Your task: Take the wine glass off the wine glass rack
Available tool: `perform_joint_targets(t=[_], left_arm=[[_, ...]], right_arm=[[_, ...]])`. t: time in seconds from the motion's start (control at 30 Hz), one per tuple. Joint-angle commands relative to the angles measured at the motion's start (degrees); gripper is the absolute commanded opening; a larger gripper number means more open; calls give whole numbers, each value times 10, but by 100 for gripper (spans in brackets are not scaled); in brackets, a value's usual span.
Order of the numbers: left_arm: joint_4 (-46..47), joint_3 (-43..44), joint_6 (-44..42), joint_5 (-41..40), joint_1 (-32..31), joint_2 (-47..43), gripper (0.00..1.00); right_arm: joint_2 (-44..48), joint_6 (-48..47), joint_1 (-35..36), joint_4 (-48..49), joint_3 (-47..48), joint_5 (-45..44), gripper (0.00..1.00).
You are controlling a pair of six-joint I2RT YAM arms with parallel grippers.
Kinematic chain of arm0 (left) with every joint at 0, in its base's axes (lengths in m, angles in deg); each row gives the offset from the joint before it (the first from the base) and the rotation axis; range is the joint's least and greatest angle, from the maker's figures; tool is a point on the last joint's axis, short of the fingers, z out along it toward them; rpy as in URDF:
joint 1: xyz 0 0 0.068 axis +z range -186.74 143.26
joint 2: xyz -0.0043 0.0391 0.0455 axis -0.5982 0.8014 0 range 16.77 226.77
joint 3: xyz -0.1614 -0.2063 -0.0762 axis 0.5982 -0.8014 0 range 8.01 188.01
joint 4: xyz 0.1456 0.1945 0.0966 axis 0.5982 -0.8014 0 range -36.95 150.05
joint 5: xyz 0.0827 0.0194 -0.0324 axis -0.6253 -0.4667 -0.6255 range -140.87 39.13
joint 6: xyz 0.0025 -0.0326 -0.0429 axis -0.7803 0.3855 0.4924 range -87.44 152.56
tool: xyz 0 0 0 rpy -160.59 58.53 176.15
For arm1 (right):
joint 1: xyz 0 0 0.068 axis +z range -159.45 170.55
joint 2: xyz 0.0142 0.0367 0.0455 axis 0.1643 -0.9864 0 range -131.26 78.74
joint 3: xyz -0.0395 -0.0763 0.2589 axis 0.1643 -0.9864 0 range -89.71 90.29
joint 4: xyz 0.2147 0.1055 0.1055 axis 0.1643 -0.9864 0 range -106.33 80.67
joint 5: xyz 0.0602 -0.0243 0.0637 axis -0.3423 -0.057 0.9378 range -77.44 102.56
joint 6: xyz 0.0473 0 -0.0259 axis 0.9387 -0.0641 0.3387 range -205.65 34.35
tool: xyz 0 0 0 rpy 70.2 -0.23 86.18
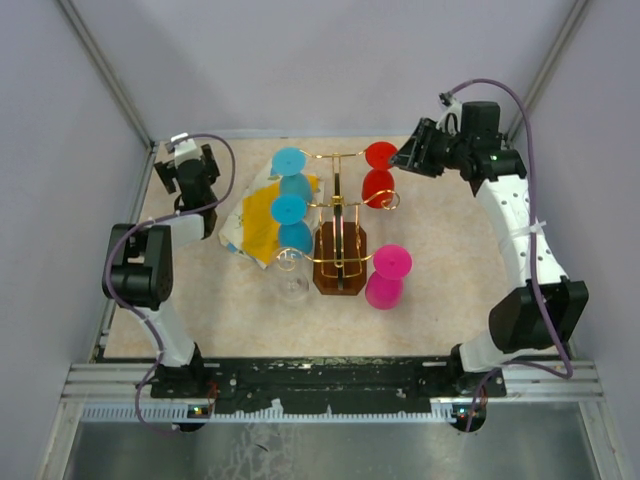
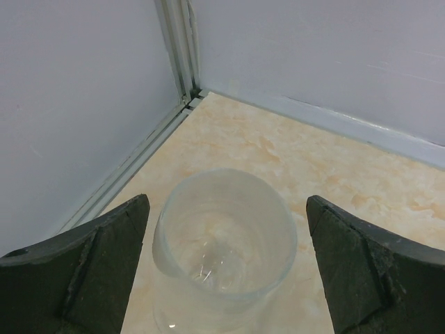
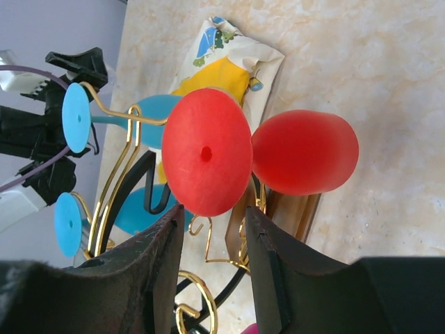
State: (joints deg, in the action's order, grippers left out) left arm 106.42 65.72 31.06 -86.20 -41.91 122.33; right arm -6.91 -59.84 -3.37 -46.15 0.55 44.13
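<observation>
- We judge that the glass to take is the red plastic wine glass (image 3: 208,156); it hangs upside down on the far right side of the thin gold wire rack with the dark wooden base (image 1: 328,262).
- The right gripper (image 3: 214,221) sits right at the round red foot; its fingers stand a little apart; we cannot tell if they pinch the foot's edge.
- If they catch only the thin edge, the glass may slip and drop.
- If we pull across the wire and not along it, the foot may snag; the rack may tip and shake the blue wine glasses (image 1: 290,165) loose.
- The left gripper (image 2: 227,203) is spread wide around a clear round glass (image 2: 222,240) standing in the far left corner; neither finger touches it; a careless move may knock it over.
</observation>
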Motion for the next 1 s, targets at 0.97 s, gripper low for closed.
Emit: perform_joint_targets(t=[0.97], left_arm=[[-15,-55,7,-64,-4,-62,100]], right_arm=[[4,29,-4,118,-31,54,6]])
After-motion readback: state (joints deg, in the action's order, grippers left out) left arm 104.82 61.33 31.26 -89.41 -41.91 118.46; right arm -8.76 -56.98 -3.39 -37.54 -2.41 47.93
